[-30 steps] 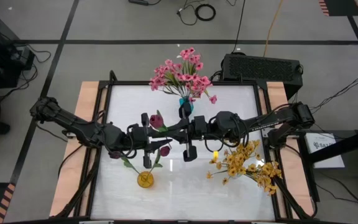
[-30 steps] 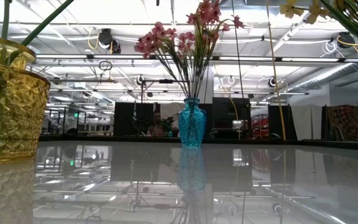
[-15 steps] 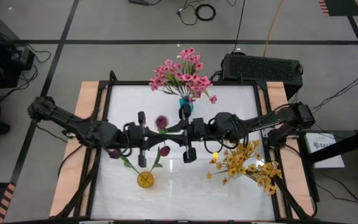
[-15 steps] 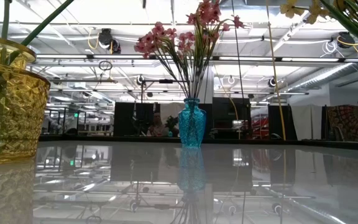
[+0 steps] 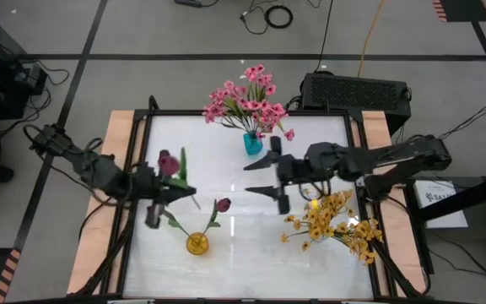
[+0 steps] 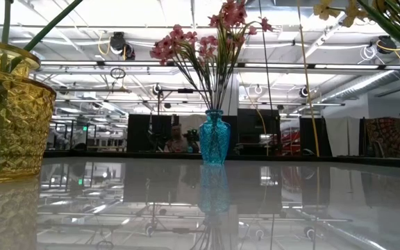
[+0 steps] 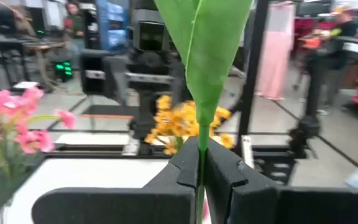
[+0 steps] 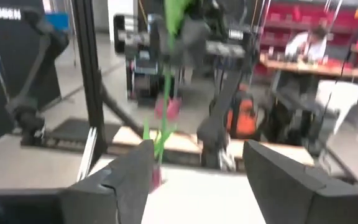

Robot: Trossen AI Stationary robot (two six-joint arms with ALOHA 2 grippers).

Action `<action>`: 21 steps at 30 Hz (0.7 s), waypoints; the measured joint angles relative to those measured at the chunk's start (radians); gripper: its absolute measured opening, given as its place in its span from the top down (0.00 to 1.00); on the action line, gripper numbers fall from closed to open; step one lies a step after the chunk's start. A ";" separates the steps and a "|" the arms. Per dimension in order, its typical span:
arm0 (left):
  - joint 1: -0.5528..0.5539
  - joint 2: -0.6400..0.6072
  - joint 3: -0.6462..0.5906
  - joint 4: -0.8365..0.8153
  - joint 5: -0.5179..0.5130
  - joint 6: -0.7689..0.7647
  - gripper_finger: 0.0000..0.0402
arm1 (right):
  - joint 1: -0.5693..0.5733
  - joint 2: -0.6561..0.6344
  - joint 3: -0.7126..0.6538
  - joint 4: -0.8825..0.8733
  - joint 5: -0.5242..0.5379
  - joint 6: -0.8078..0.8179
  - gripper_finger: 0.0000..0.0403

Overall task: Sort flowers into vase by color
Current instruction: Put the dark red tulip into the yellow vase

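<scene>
My left gripper point(image 5: 184, 192) point(image 7: 201, 158) hangs over the table's left part, shut on a purple tulip whose bud point(image 5: 169, 162) and green leaf point(image 7: 205, 56) rise beyond the fingers. My right gripper point(image 5: 251, 177) point(image 8: 197, 180) is open near the centre with nothing between its fingers. A yellow vase point(image 5: 197, 244) point(image 6: 9, 111) near the front edge holds another purple tulip point(image 5: 223, 204) point(image 8: 166, 109) by its stem. Pink flowers point(image 5: 250, 100) stick into the blue vase point(image 5: 253, 143) point(image 6: 214, 139) at the back. Yellow flowers point(image 5: 332, 221) are at the right. My left gripper pinches the tulip's green stem point(image 7: 200, 163) between its two fingers, just below the leaf. The fingers lie level and across the stem, pointing toward the table's right side. The tulip is lifted clear of the table, leaf and bud above the fingers; its lower stem shows below them.
A black box point(image 5: 354, 91) sits behind the table's far right corner. Wooden rails point(image 5: 116, 152) point(image 5: 378, 135) run along both sides of the white tabletop point(image 5: 226, 135). Bare white surface lies between the blue and yellow vases.
The two grippers were together at the centre around the tulip. My left gripper has carried the tulip toward the table's left edge. My right gripper has opened, let go of it and drawn back toward the right edge.
</scene>
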 joint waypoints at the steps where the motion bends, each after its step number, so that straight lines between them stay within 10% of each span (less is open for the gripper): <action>1: -0.019 -0.010 0.000 -0.012 0.000 -0.003 0.97 | 0.000 -0.024 0.000 -0.056 0.000 0.008 0.40; 6: -0.133 -0.022 0.000 -0.040 -0.041 -0.003 0.97 | 0.010 -0.114 -0.005 -0.270 0.001 0.053 0.39; 21: -0.330 0.197 -0.032 0.009 -0.330 -0.085 0.97 | 0.041 -0.231 -0.215 -0.115 -0.006 0.075 0.44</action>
